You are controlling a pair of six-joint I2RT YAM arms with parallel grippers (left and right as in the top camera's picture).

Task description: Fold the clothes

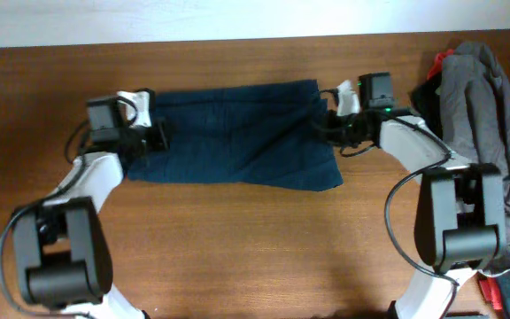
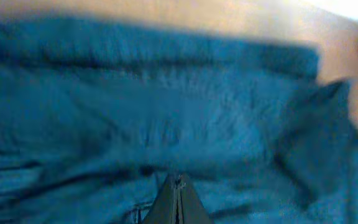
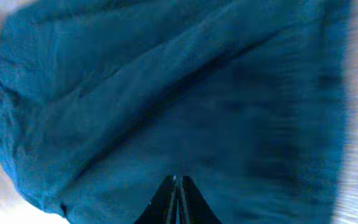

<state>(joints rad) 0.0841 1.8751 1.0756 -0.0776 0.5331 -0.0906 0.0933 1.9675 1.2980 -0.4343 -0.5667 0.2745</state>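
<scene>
Across the far half of the wooden table [image 1: 237, 257], toward the middle, the shorts [image 1: 237, 133] are spread out as a broad dark blue band running left to right. Its far edge is fairly straight, while its near edge sags toward the right corner. No separate legs can be made out from overhead. This suggests that the cloth may already be doubled over once along its length, though that cannot be told for certain. Wrinkles and a loose flap are seen in the left wrist view, so the cloth is not yet smooth.

At the right end of the table a pile of other clothes [image 1: 490, 97] in grey, red and black is heaped, apart from the shorts and untouched.

At the left end of the shorts the left gripper [image 1: 151, 124] is set, and its jaws are seen pressed together above the cloth [image 2: 178, 186]. At the right end the right gripper [image 1: 328, 117] is placed likewise, jaws together over the fabric [image 3: 178, 186]. Both are judged to be empty above the shorts.

The task is judged to be at an early or middle stage. The garment is laid out but not gripped at either end. At least one fold is left to be made, most likely bringing one end over the other, followed by flattening into a compact stack.
</scene>
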